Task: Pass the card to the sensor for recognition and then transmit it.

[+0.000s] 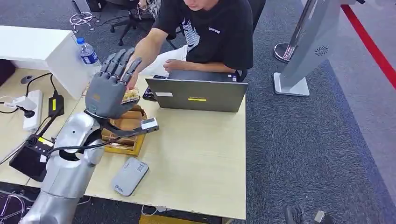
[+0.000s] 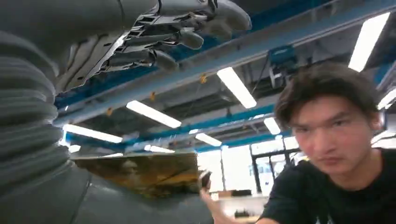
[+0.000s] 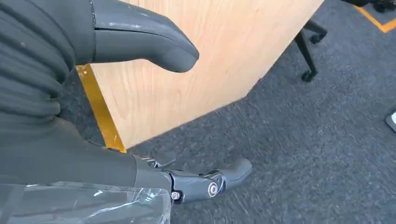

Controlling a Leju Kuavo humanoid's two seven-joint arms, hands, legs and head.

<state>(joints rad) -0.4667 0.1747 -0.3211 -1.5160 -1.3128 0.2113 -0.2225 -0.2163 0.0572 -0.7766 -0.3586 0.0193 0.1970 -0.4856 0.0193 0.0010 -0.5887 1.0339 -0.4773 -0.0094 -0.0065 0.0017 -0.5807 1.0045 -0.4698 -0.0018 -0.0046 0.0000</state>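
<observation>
A person's hand holds a card toward the grey left hand; right hand hangs open.

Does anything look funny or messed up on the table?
Not really. A person's hand holds a card up toward the left hand, above a wooden box. The laptop and bottle stand upright; nothing is spilled.

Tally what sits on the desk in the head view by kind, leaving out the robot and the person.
Laptop: 1
Water bottle: 1
Grey card reader: 1
Wooden tray: 1
Power strip: 1
Black box with a yellow label: 2
The card is off the desk, held up by the person's hand toward the left robot hand.
</observation>
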